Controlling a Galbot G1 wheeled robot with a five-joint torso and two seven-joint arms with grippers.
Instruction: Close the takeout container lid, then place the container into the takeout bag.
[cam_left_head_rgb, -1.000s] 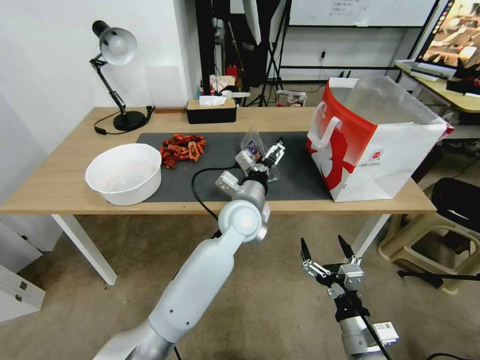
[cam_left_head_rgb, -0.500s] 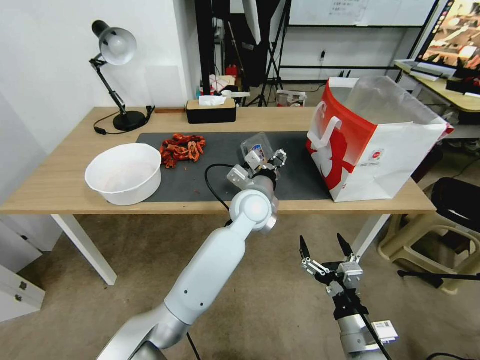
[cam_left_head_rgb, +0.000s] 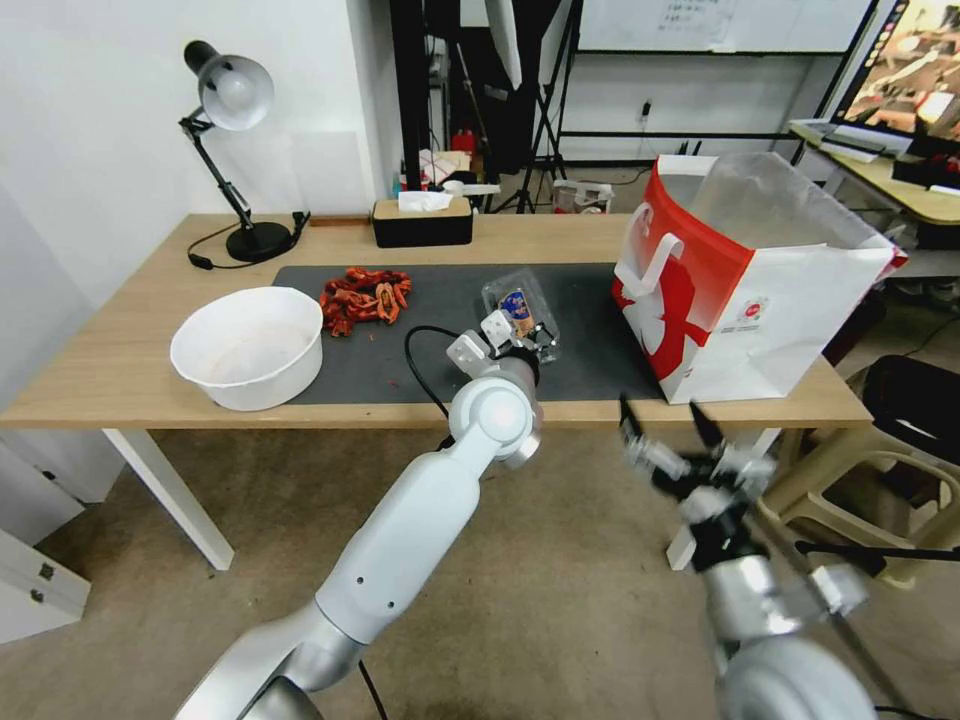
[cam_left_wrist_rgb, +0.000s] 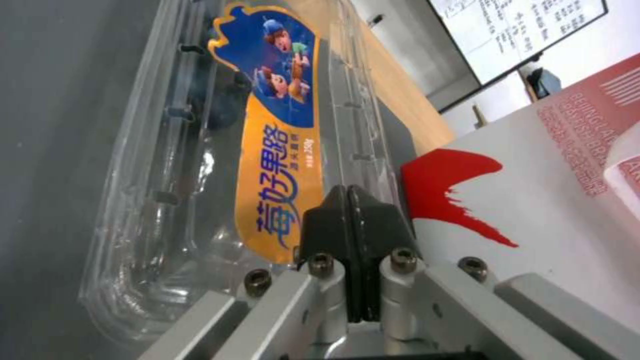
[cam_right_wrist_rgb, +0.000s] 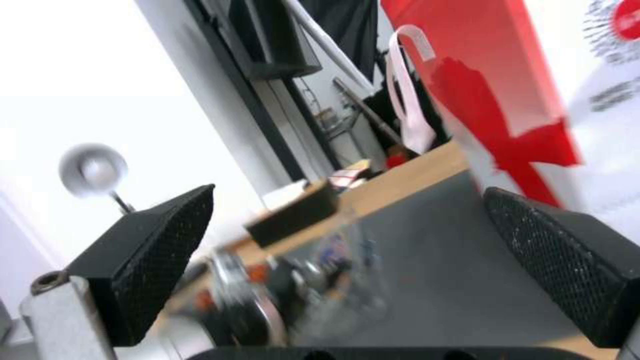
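Note:
The takeout container (cam_left_head_rgb: 519, 308) lies on the dark mat (cam_left_head_rgb: 420, 340), a small clear clamshell. Its lid (cam_left_wrist_rgb: 280, 150), bearing a blue and orange sticker, is folded down flat over the base. My left gripper (cam_left_head_rgb: 536, 336) is shut, its black fingertips (cam_left_wrist_rgb: 350, 220) pressed together on the lid's near edge with nothing between them. To the right of the container stands the takeout bag (cam_left_head_rgb: 760, 270), white with red panels, mouth open. In front of the table's front edge, above the height of its top, my right gripper (cam_left_head_rgb: 670, 432) hangs open, its pads (cam_right_wrist_rgb: 153, 260) wide apart. It faces the container (cam_right_wrist_rgb: 347, 255) and the bag (cam_right_wrist_rgb: 507, 85).
A big white bowl (cam_left_head_rgb: 248, 345) sits at the mat's left end, with a pile of red food (cam_left_head_rgb: 365, 295) behind it. A desk lamp (cam_left_head_rgb: 235, 100) and a black tissue box (cam_left_head_rgb: 422, 222) stand at the back. A plastic stool (cam_left_head_rgb: 850, 470) is beside the table's right end.
The lid, upright a second ago, has been pushed down flat by my left gripper. My right arm has risen and shifted right toward the table's front edge.

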